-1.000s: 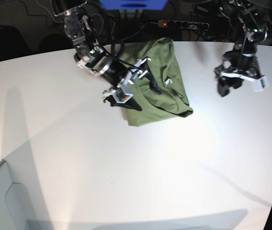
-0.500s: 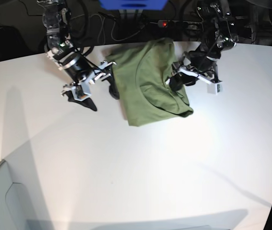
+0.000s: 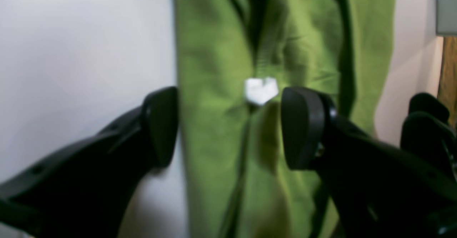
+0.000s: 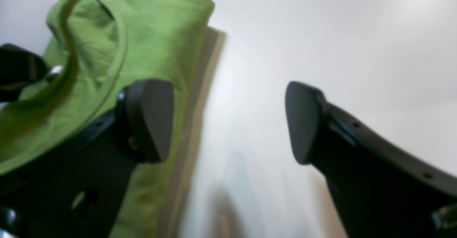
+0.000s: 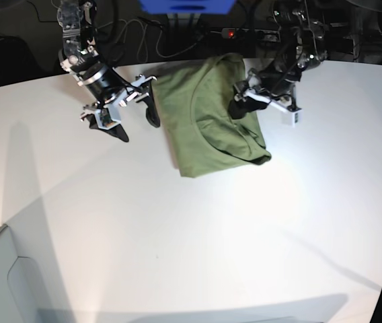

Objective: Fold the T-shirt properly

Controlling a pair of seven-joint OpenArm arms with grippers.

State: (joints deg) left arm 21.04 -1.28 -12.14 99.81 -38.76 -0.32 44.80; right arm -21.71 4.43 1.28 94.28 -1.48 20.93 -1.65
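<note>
The plain sage-green cotton T-shirt [image 5: 211, 118] lies folded on the white table [image 5: 177, 235]. Left gripper [image 5: 261, 101] at three o'clock, right gripper [image 5: 127, 121] at nine o'clock, both spread wide, empty.

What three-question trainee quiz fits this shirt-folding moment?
1. True or false: the left gripper is shut on the T-shirt.
2. Which is over the shirt's edge? A) right gripper B) power strip
3. Fill in: the small white ___ lies between the left gripper's fingers.

Key: 1 false, its jaws stand wide open above the cloth. 2 A, one finger over the cloth, the other over the bare table. 3 tag.
</note>
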